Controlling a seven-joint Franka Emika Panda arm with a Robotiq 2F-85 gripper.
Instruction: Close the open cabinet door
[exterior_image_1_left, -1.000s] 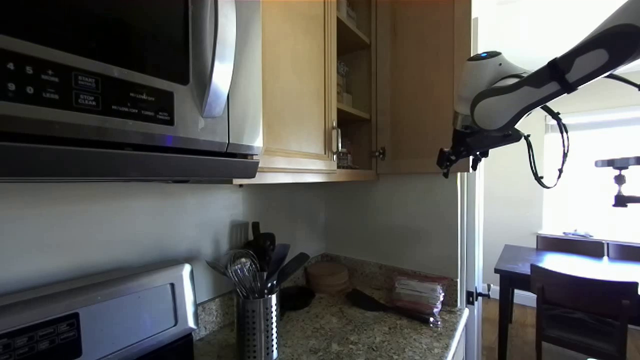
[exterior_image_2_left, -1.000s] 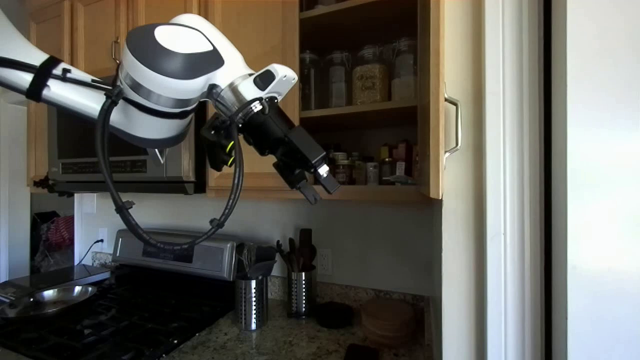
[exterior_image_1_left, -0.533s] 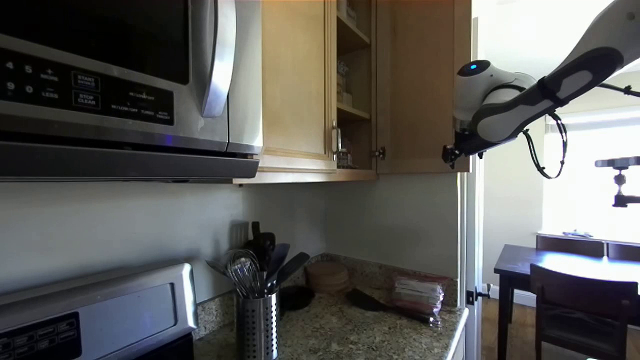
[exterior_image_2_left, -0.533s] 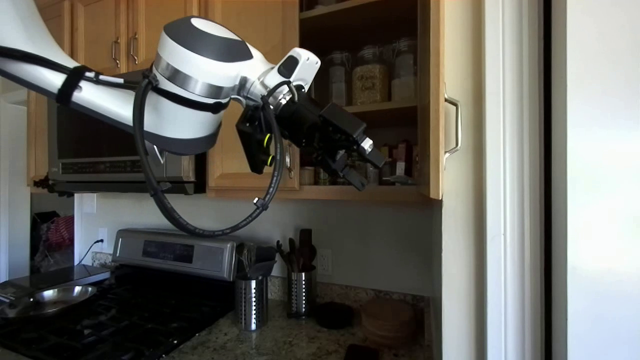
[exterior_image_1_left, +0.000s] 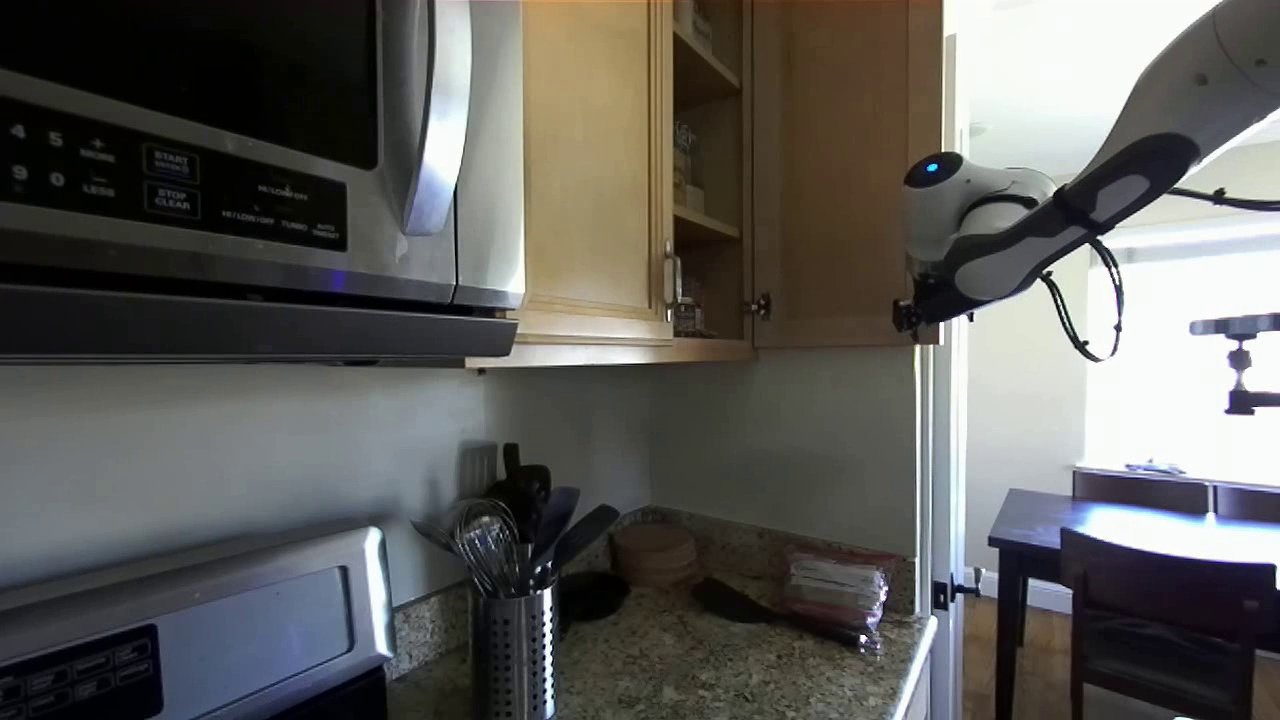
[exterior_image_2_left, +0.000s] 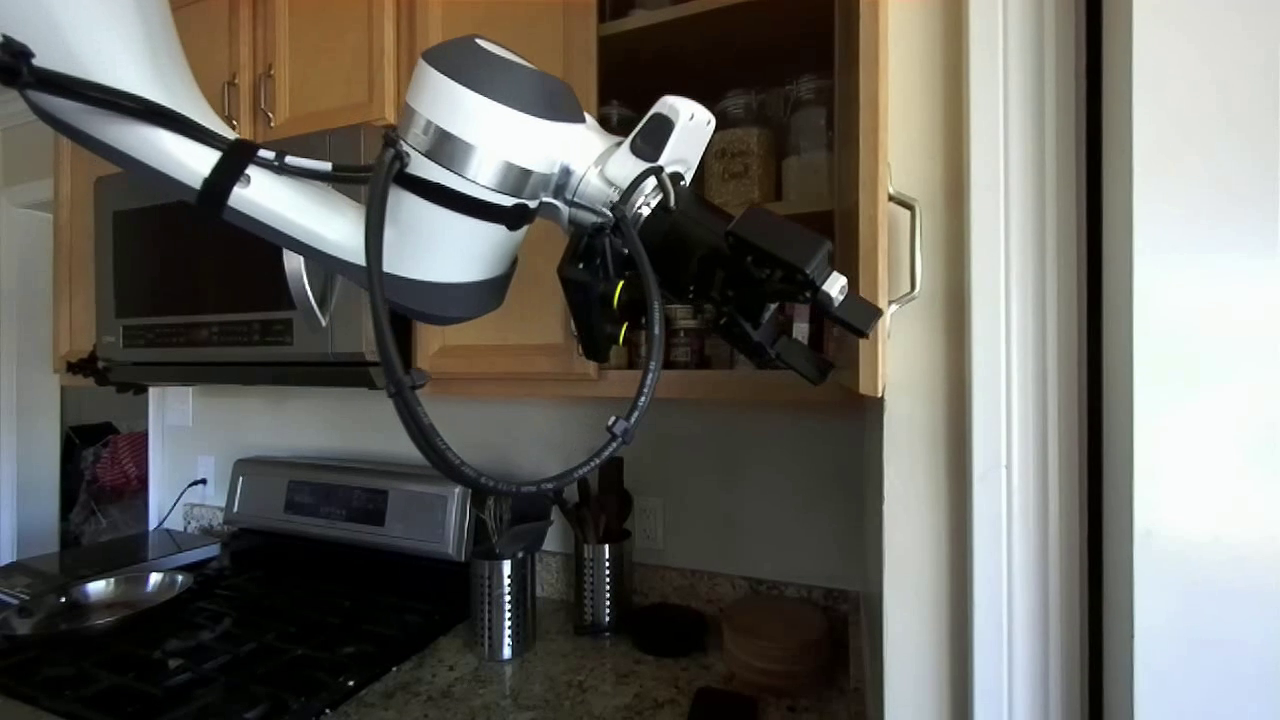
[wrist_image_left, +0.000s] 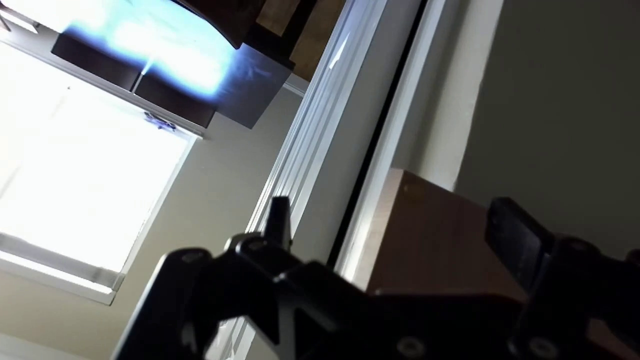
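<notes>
The microwave reads START and STOP CLEAR. The canister holds a whisk and dark utensils. Writing on the jar is illegible. The door, top cut off, stands open on the cabinet. The gripper, jaws spread, is near the door's lower corner; contact cannot be determined.

"What surfaces have you at the right?"

"You have a tall, narrow, light maple-wood cabinet door, matt and smooth, with a slim, shiny metal bar handle."

"And at the left?"

"You have a boxy silver-and-black microwave, its steel smooth and softly glossy."
</notes>
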